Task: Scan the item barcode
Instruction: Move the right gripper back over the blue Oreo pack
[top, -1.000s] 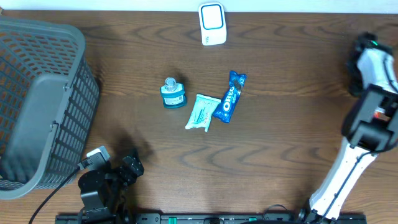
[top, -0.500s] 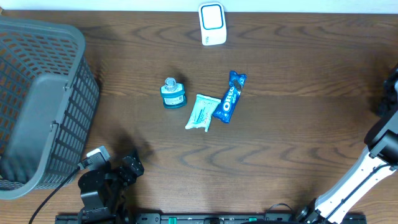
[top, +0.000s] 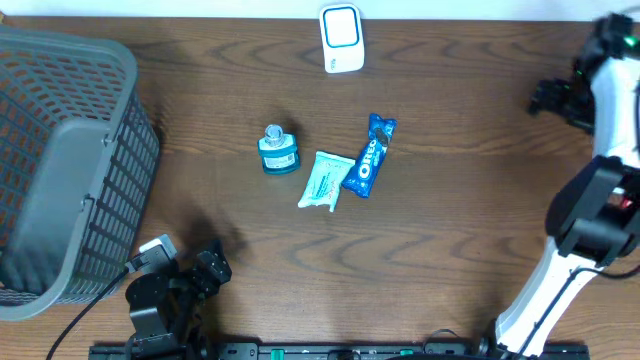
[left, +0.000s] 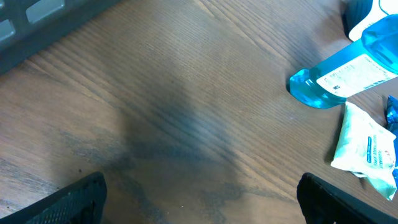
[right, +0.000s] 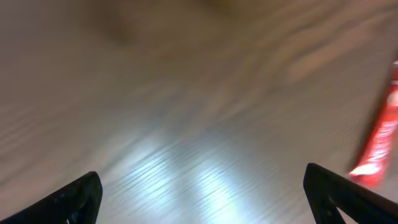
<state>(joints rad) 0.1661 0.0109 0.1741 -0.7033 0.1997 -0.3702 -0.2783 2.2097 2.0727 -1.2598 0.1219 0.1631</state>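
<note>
Three candidate items sit mid-table (top: 450, 240), bunched close: mouthwash bottle (top: 278, 150), wipes pkt (top: 326, 180) and Oreo pack (top: 369, 155), the last two touching along one side. Can't tell which one is meant. Scanner (top: 341, 38) stands at the far edge, well apart from the group.

Handling, as a judgement:
- Oreo pack: light, crinkly film, prob. a bit slippery, and the biscuits will crack if squeezed hard. Take it across the narrow width near the middle, gently.
- Wipes pkt: soft, floppy, light, and will sag. Pinch across the short side.
- Mouthwash bottle: heaviest of the three, rigid, smooth plastic. Seems to stand upright w/ label on the side, so grip across the body below the cap.

L gripper (left: 199, 208): fingers apart, nothing between them, low at the near edge beside the basket (top: 60, 160). Bottle & wipes pkt lie ahead of it and off to its right, well apart.

R gripper (top: 548, 98): fingers wide apart, empty (its wrist view is blurred, just bare wood plus a red strip at the edge I can't name). It's over the far right of the table, well apart from the group. The Oreo pack is the nearest item on its side, so prob. the easiest reach.
</note>
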